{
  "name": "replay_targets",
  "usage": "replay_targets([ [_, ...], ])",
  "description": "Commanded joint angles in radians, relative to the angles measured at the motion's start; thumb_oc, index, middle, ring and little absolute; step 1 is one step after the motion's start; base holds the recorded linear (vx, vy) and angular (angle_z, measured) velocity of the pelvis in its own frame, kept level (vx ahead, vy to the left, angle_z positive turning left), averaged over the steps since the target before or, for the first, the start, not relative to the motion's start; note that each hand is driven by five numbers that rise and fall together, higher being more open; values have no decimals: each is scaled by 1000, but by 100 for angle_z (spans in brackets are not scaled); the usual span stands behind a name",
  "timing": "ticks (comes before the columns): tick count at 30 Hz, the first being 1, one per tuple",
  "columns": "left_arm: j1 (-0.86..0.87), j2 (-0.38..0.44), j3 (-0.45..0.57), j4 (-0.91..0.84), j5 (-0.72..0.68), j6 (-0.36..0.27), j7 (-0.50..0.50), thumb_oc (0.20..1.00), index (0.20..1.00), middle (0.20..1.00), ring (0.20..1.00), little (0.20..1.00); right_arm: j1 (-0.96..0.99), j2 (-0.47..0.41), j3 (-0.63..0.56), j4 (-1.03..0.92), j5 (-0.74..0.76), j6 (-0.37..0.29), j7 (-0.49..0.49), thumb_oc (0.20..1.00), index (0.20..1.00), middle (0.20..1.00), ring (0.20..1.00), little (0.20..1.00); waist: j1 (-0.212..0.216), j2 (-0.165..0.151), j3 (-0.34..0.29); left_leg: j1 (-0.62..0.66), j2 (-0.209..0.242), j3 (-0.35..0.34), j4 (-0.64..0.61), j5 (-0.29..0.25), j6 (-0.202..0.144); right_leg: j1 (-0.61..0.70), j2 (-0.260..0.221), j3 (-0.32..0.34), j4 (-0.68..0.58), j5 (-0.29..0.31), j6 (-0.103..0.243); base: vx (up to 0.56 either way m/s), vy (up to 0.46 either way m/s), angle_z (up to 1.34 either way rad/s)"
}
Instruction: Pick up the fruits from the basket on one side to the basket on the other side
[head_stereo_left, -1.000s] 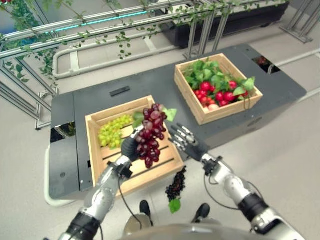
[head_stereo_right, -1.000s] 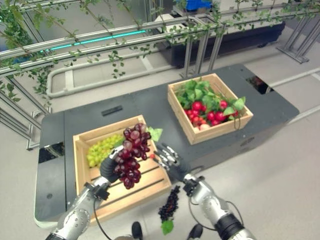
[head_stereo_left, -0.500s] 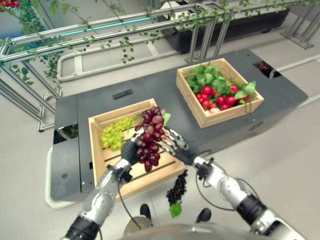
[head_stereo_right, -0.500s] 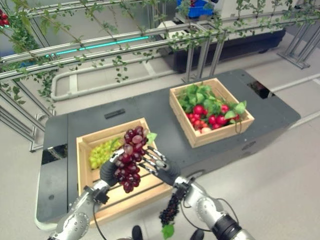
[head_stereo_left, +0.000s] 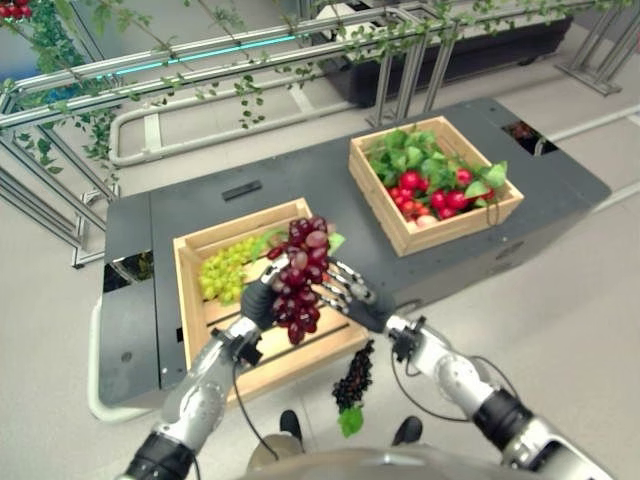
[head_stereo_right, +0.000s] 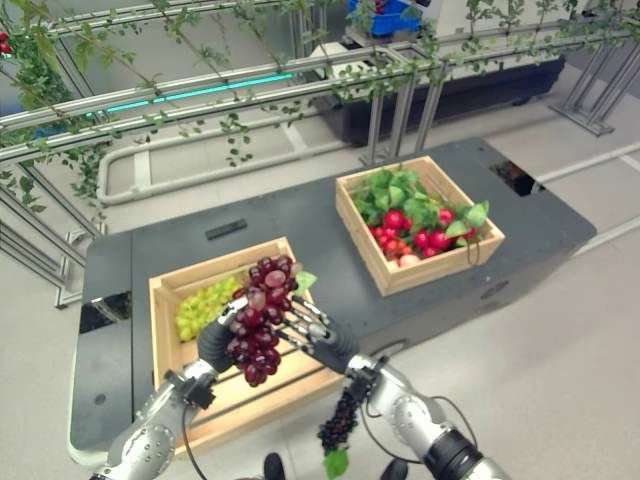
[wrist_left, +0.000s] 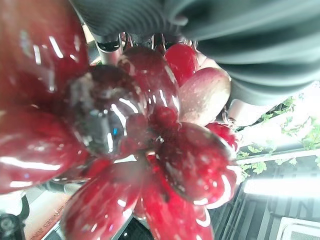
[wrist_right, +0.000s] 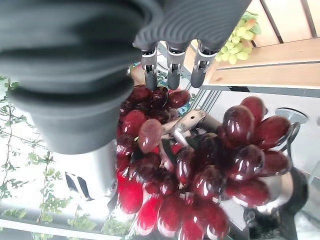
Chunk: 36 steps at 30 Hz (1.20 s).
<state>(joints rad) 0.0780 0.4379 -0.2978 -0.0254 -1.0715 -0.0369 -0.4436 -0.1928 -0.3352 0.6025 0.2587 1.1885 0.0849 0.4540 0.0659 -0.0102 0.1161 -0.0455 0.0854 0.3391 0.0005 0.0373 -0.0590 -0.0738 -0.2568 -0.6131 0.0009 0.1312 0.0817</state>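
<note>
Red grapes (head_stereo_left: 298, 278): held up over the left wooden crate (head_stereo_left: 192, 300).
Left hand (head_stereo_left: 262, 300): fingers curled round the bunch.
Right hand (head_stereo_left: 352, 298): fingers straight, touching the bunch.

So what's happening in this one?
The robot's left hand holds a bunch of red grapes up above the near wooden crate, where green grapes lie. Its right hand is open, fingers reaching against the bunch, possibly for a handover. The far crate holds red fruit among leaves. A dark grape bunch lies on the floor.
</note>
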Motion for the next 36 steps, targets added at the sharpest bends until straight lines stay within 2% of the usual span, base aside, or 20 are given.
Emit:
replay_targets([
  [1,-42,14,-23,-145,18,-33,-56,200,200,200,200,200,-75,49,30,15,-32,-12,34,1000,1000,1000,1000,1000,8,-14,-10,-17,-8,-14,14,-7,-30,40,-38,-52,65,-49,75,0,0,0],
  [7,-57,10,-37,-164,0,-25,-54,200,200,200,200,200,-89,94,19,102,-45,-12,20,1000,1000,1000,1000,1000,11,-13,-7,-16,-7,-13,13,-8,-29,43,-37,-52,64,-50,74,0,0,0],
  [24,-91,3,-67,-171,-6,-21,-45,200,200,200,200,200,-125,175,28,196,-59,-8,1,1000,1000,1000,1000,1000,14,-10,-10,-11,-10,-7,12,-14,-25,45,-36,-45,64,-49,74,0,0,0],
  [31,-90,-5,-70,-134,15,-26,-44,200,200,200,200,200,-168,162,73,84,-31,6,41,1000,1000,1000,1000,1000,13,-11,-11,-6,-12,-7,13,-16,-23,46,-36,-42,66,-50,74,0,0,0],
  [36,-71,-2,-48,-99,40,-34,-48,200,200,200,200,200,-168,116,72,-19,7,-3,60,1000,1000,1000,1000,1000,10,-12,-12,-5,-13,-3,11,-16,-22,44,-35,-38,64,-50,74,0,0,0],
])
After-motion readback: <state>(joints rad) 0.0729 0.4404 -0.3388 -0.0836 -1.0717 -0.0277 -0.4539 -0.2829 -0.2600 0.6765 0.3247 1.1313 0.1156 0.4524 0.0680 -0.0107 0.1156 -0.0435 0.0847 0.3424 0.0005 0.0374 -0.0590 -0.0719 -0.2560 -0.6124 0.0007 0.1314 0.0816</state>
